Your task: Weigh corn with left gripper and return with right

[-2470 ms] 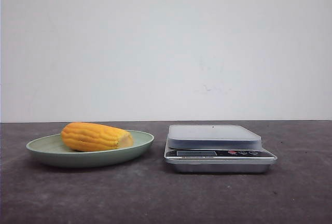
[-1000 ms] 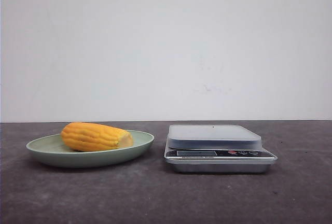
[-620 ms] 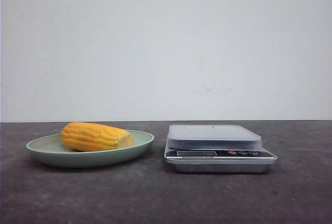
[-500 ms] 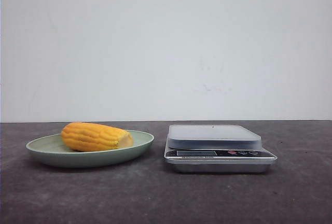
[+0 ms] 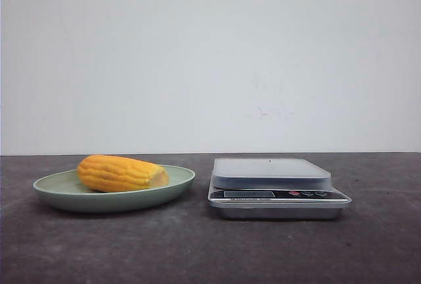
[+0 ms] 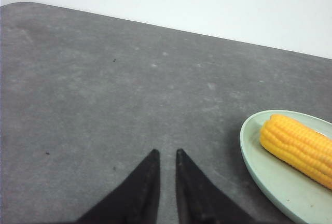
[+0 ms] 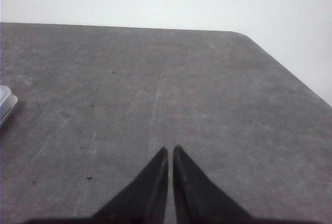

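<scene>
Well apart from left fingers [image 6: 155,182], corn [image 6: 298,149] on plate [image 6: 270,182].

Left pincer [image 6: 166,155] black, pointed fingers, right pincer [image 7: 170,151] alike

The front view looks low and level across the desk [image 5: 197,251] toward a white wall. Each wrist view looks out at a shallow angle from close above the desk. The left wrist view shares the plate [image 6: 259,167] at lower right with the front view's lower left [image 5: 59,189].
</scene>
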Tool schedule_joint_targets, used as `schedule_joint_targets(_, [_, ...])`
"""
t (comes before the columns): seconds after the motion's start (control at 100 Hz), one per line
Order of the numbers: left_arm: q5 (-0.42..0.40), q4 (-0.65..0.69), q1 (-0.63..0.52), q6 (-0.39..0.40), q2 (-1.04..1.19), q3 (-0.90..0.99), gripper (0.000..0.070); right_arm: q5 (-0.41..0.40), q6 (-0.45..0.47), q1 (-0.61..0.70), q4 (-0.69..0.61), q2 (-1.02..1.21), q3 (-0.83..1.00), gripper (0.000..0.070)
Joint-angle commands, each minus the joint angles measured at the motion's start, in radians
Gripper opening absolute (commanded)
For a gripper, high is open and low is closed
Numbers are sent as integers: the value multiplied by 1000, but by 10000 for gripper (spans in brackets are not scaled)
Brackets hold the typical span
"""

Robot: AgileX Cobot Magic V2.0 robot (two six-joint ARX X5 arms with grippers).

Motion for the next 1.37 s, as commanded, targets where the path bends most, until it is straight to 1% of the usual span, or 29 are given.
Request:
schedule_joint_targets(0.0, [3,-6,2,6,-1,-17,11,-4,13,-2,-9,0,-4,12])
schedule_joint_targets(0.1, [3,-6,2,6,-1,-17,11,-27,13,-2,-6,0,-4,12])
schedule_joint_targets(1.36, [3,-6,1,6,-1,-17,11,-26,13,-2,6,0,-4,12])
